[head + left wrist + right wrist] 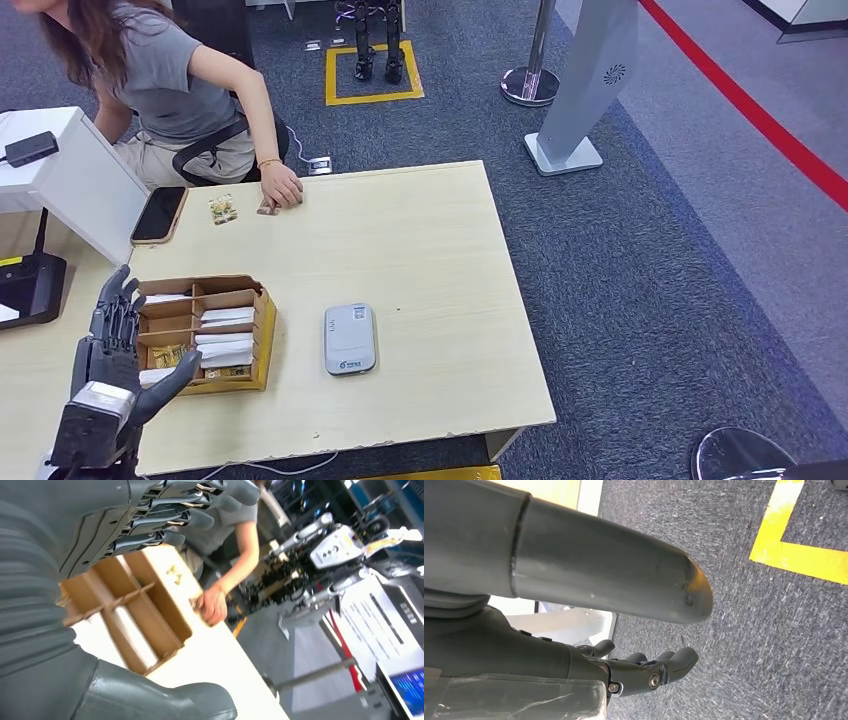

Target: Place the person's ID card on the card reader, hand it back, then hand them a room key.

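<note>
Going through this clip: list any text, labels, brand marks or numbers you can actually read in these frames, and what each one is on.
None can be read.
Card reader: small marks on its top face, too small to read.
White sign board: lines of dark print, too blurred to read.
Blue screen: content too blurred to read.
Grey panel: a round emblem, no letters legible.

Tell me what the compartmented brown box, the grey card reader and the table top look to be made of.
Compartmented brown box: looks like corrugated cardboard, matte, with thin slotted dividers.
Grey card reader: probably moulded plastic, smooth with rounded corners and a slight sheen.
Table top: pale wood-look surface, likely laminate; faint grain, matte, and a chipped near edge.
</note>
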Robot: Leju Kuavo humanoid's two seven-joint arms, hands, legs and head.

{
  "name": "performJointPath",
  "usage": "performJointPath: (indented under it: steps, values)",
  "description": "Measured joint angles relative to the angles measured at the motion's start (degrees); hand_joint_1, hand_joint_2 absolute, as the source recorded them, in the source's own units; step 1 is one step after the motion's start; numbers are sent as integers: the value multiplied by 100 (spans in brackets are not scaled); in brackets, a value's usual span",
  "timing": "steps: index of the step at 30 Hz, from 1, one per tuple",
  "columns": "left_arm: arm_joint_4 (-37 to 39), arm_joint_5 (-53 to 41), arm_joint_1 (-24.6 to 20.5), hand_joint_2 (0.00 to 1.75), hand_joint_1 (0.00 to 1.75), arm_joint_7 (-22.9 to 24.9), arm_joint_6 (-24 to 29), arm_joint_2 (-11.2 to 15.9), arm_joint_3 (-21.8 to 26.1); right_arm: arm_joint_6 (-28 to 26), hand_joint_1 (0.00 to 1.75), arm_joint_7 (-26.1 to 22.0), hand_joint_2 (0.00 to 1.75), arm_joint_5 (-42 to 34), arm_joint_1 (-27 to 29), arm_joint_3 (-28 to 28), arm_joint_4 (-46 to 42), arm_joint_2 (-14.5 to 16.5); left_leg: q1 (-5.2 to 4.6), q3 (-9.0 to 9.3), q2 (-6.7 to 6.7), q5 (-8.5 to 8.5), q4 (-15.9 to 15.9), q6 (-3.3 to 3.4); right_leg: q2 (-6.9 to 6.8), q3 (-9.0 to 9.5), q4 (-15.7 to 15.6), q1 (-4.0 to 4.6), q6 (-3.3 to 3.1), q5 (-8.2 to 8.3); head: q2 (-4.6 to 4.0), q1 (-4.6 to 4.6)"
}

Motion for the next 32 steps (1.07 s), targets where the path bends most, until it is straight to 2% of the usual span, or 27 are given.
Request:
performJointPath:
  steps: [6,12,23,27,32]
  values:
    - [-19,727,402,175,0,-59,-380,65,16,6,0,28,0,11,0,-20,0,-16,-2,1,-2,0,0,1,-2,2,-1,0,1,0,0,-1]
    - [-17,729,631,175,0,-49,-402,68,7,11,0,55,0,23,-1,-56,0,-26,-2,2,-3,-2,1,3,-5,2,-1,0,1,0,0,-1]
    - [-8,-172,705,175,0,-24,326,-96,-321,3,0,78,0,10,-1,-114,0,-26,-2,2,-4,-2,1,4,-5,2,-1,0,1,0,0,1]
    - [-11,-710,664,175,0,58,723,-258,-516,-2,0,90,0,-7,-1,-147,0,-26,-2,2,-3,-2,1,4,-5,2,-2,0,1,0,0,0]
    - [-15,-900,648,175,0,73,788,-325,-619,-3,0,94,0,4,0,-165,0,-26,-2,3,-3,-2,1,4,-5,2,-1,0,1,0,0,-1]
